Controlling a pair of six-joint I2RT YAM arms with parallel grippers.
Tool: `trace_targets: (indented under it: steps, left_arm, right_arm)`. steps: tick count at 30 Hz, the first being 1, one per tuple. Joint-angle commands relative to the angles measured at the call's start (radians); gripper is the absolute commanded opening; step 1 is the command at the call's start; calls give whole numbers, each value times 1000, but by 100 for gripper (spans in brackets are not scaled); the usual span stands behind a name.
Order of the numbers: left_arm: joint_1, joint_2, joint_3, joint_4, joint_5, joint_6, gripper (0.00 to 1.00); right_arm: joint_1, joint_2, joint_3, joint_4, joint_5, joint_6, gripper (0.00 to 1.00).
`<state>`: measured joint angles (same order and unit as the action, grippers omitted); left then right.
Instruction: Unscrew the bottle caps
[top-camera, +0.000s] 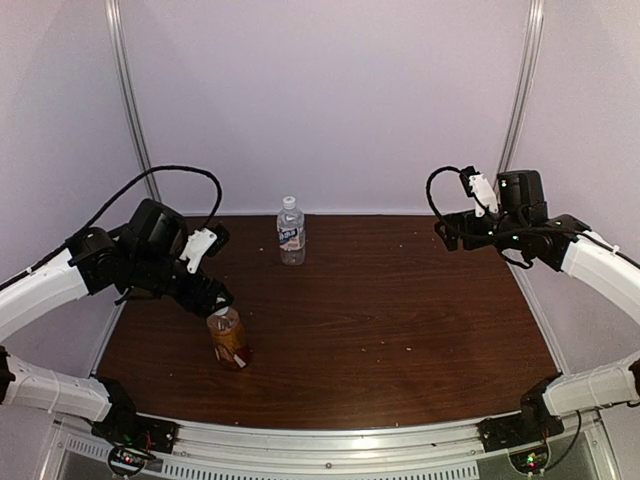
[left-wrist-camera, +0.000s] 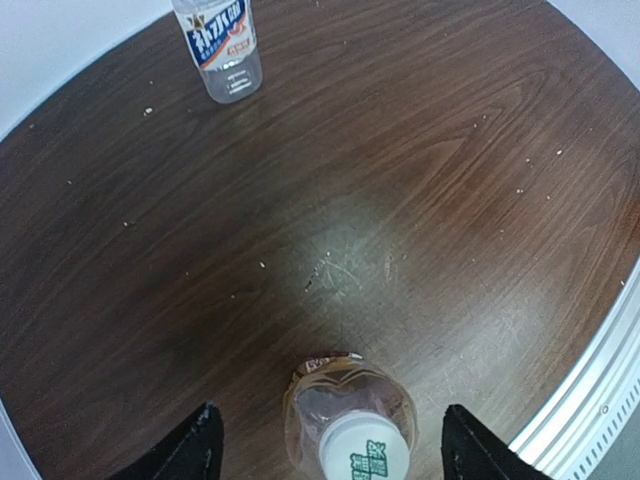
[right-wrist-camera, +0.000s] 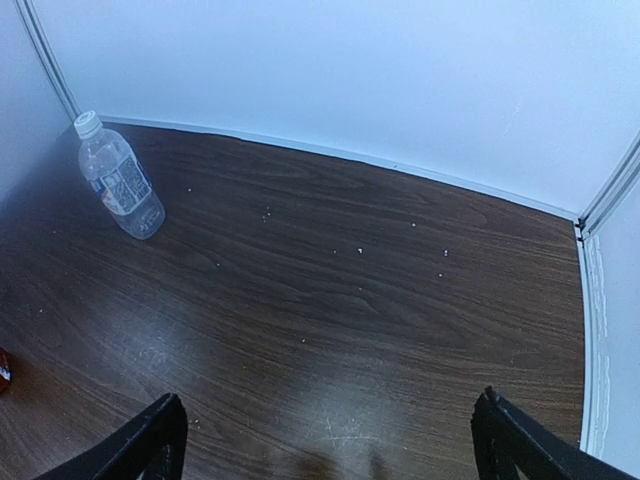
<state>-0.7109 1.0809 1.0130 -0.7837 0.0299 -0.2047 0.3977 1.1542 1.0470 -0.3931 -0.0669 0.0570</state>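
Two bottles stand upright on the dark wooden table (top-camera: 400, 310), well apart. Toward the front-left of the table is the amber bottle (top-camera: 230, 340). The left gripper (left-wrist-camera: 329, 408) hangs right over it with its jaws spread wide, one finger on each side of the bottle and neither touching it. The left wrist camera looks down on this bottle and its bottom edge cuts it off — the white cap (left-wrist-camera: 366, 455), printed in green, sits on the neck and only part of it shows. From the overhead camera that cap is almost wholly hidden under the gripper, and the bottle's label is too blurred to read.

The clear bottle (top-camera: 291, 232) stands near the back wall (top-camera: 330, 100), about mid-table, with its own small white cap (right-wrist-camera: 88, 124) on. The left wrist view crops its top off, so only the blue-and-white label and the base show there.

The right gripper (right-wrist-camera: 331, 396) hangs over the right rear part of the table, jaws open and holding nothing — only the tips of its two black fingers enter its own camera's frame. A sliver of red (right-wrist-camera: 3, 368) at that view's left edge is too small to identify.
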Motion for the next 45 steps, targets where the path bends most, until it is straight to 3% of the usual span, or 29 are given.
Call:
trace_targets:
  steps: [1, 19, 30, 40, 45]
  left_arm:
    - [-4, 42, -4, -18, 45, -12, 73]
    - [-4, 83, -13, -42, 72, -24, 47]
    - [-4, 88, 18, -41, 100, 3, 22]
    - [-4, 157, 151, 73, 302, 100, 15]
    - [-4, 199, 194, 222, 495, 141, 13]
  right_arm:
    - [9, -1, 22, -7, 0, -4, 100]
    - [10, 8, 24, -13, 2, -9, 100]
    - [16, 1, 38, -26, -3, -11, 100]
    - [77, -27, 43, -12, -108, -32, 100]
    - [109, -31, 14, 39, -330, -41, 100]
